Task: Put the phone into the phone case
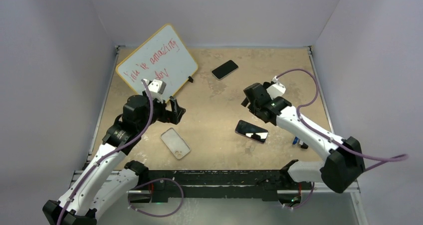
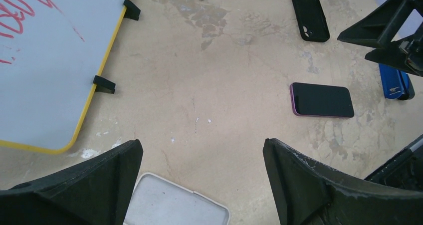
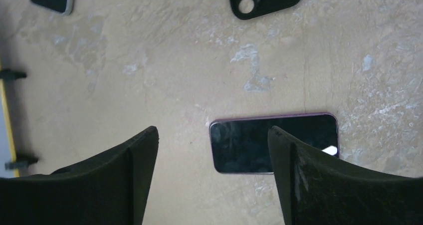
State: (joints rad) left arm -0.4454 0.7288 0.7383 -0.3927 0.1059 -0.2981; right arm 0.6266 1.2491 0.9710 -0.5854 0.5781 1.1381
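The left claw [image 2: 200,147] is held wide apart, empty, over the phone case [image 2: 174,205]; the right claw [image 3: 212,132] likewise over the phone [image 3: 272,142].

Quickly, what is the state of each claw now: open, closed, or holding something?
The left claw is open and empty, near the phone case.
The right claw is open and empty, over the phone.

Open tabletop [image 1: 214,110] between phone case [image 1: 175,143] and phone [image 1: 251,131] — whiteboard [image 1: 157,60] behind
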